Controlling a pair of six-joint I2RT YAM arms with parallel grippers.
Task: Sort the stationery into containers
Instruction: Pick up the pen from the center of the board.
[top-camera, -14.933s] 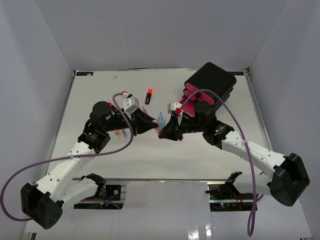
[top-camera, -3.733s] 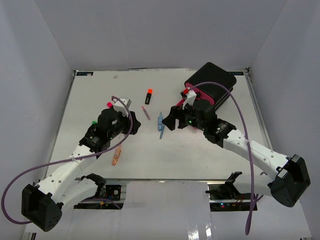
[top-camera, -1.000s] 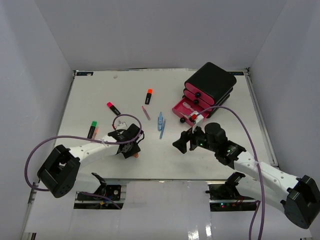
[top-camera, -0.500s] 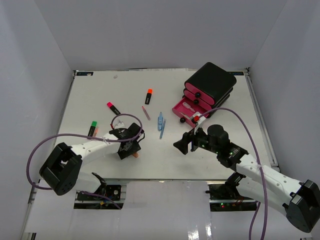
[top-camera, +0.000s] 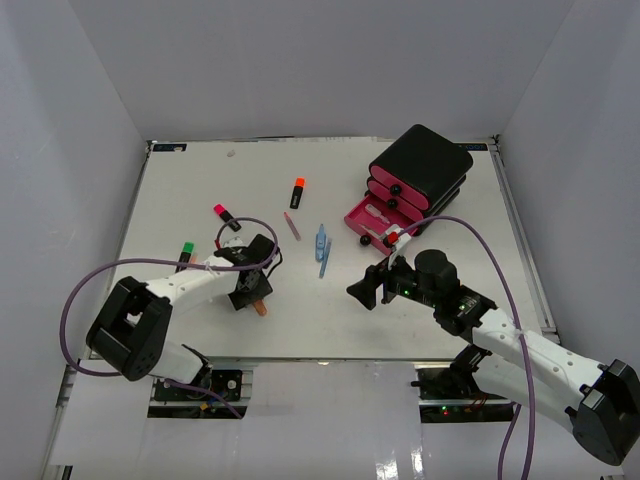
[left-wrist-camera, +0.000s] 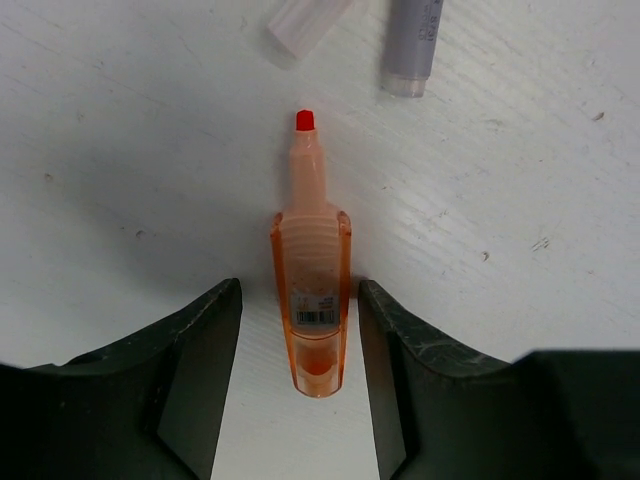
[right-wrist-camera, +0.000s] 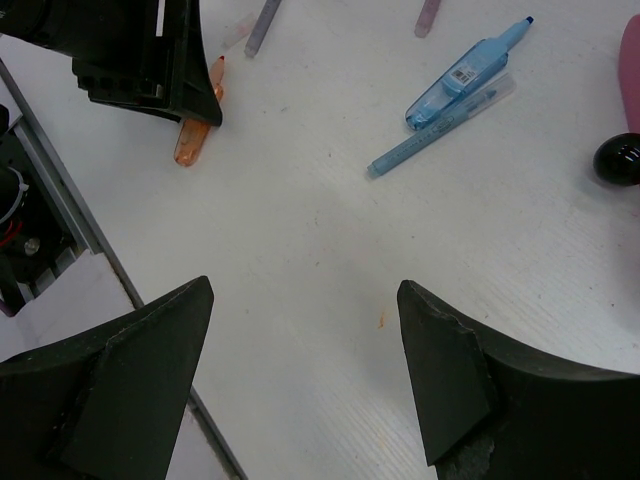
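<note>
An orange pen (left-wrist-camera: 311, 300) lies flat on the white table, red tip pointing away. My left gripper (left-wrist-camera: 300, 300) straddles it, open, with a small gap on each side. In the top view that gripper (top-camera: 250, 292) sits left of centre, the pen (top-camera: 259, 306) poking out below it. My right gripper (right-wrist-camera: 305, 290) hovers open and empty over bare table (top-camera: 365, 290). The containers (top-camera: 420, 172) stand at the back right, the bottom pink drawer (top-camera: 372, 220) pulled out with small items inside.
Highlighters with orange (top-camera: 297, 192), pink (top-camera: 226, 217) and green (top-camera: 186, 255) caps lie scattered on the left half. A pink pen (top-camera: 292, 225), a blue corrector (right-wrist-camera: 465, 70) and a blue pen (right-wrist-camera: 440, 125) lie mid-table. Pale pink (left-wrist-camera: 305, 20) and purple (left-wrist-camera: 412, 45) pens lie beyond the orange one.
My left gripper has moved well down and across, and its jaws are now closing. The right arm has moved down and across, and its gripper has opened.
</note>
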